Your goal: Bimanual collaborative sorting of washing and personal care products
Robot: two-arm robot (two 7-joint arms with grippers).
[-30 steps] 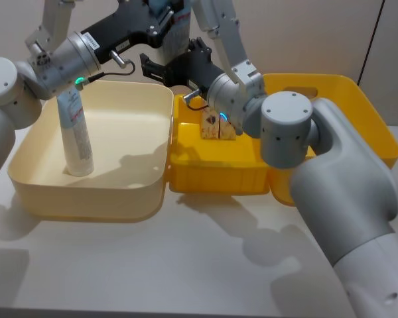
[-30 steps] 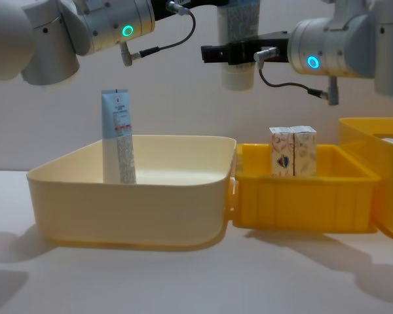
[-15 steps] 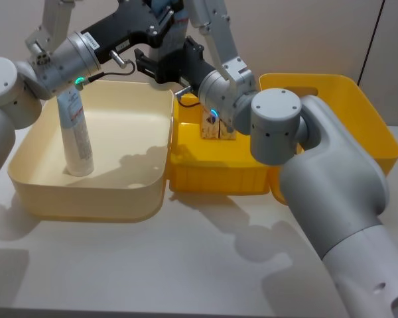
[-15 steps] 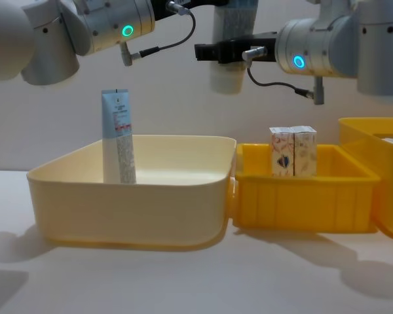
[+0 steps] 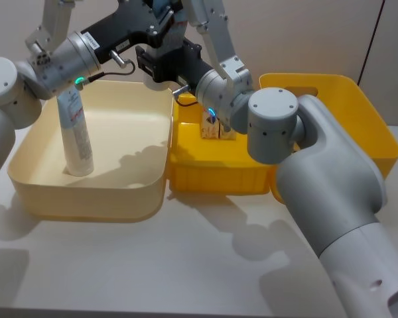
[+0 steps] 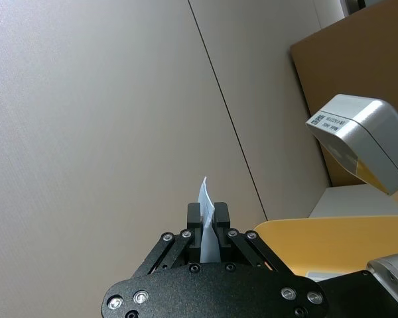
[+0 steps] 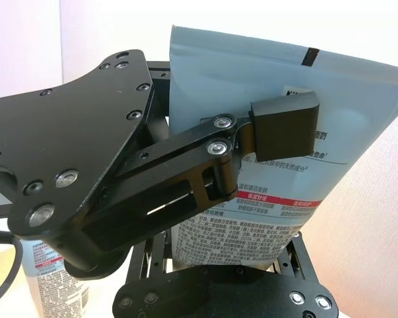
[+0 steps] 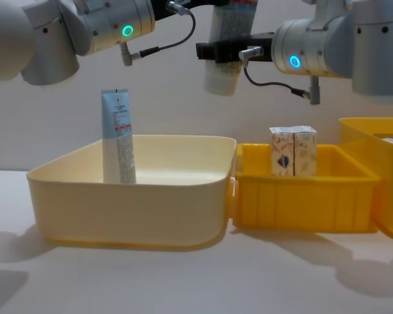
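A pale-blue-and-white tube (image 8: pixel 224 46) hangs cap down and tilted, high above the gap between the trays. My left gripper (image 6: pixel 207 215) is shut on its flat crimped end (image 6: pixel 204 192); one of its pads (image 7: pixel 285 132) presses the tube's upper face (image 7: pixel 252 86). My right gripper (image 8: pixel 213 51) is closing on the same tube lower down, its fingers still partly open around the body (image 7: pixel 239 232). A second tube (image 5: pixel 76 132) stands upright in the cream tray (image 5: pixel 86 199). Two whitish cartons (image 8: pixel 293 152) stand side by side in the small yellow tray (image 8: pixel 301 203).
A large yellow bin (image 5: pixel 358 99) sits at the right, behind and beside the small yellow tray (image 5: pixel 215 175). The cream tray (image 8: pixel 131 196) touches that small tray's left side. Bare table lies in front of both trays.
My right gripper has moved to the left, and the held tube's cap end has swung left with it, so the tube now tilts. The left arm has stayed still.
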